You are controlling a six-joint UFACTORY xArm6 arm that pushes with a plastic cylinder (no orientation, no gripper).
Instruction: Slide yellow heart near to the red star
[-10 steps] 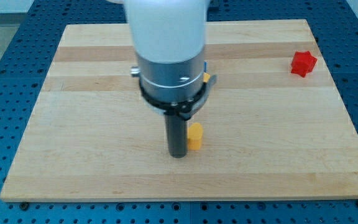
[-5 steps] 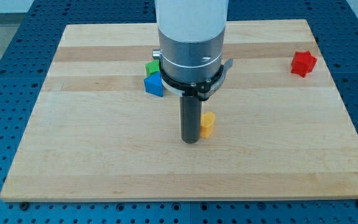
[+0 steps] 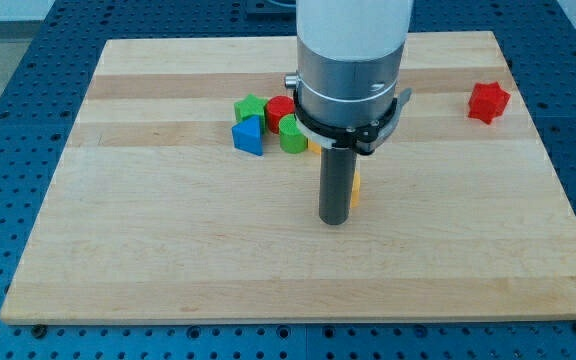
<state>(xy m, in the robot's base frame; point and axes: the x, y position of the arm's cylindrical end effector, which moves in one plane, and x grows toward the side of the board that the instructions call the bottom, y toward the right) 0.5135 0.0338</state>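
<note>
My tip (image 3: 335, 221) sits on the board (image 3: 148, 250), no gripper fitted, holding nothing; the yellow heart (image 3: 355, 187) touches the rod at its 2 o'clock, mostly hidden. Red star (image 3: 488, 102) lies well apart at 2 o'clock; a blue block (image 3: 249, 136), two green blocks (image 3: 249, 107) (image 3: 292, 135) and a red block (image 3: 279, 110) cluster at my tip's 11 o'clock

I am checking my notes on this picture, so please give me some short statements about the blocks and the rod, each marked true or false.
1. My tip stands just at the view's left of the yellow heart. True.
2. The red star touches the yellow heart. False: it lies far off, near the board's upper right.
3. The blue block lies at the view's left of the rod. True.
4. The red star is in the cluster with the green blocks. False: it lies alone.
</note>
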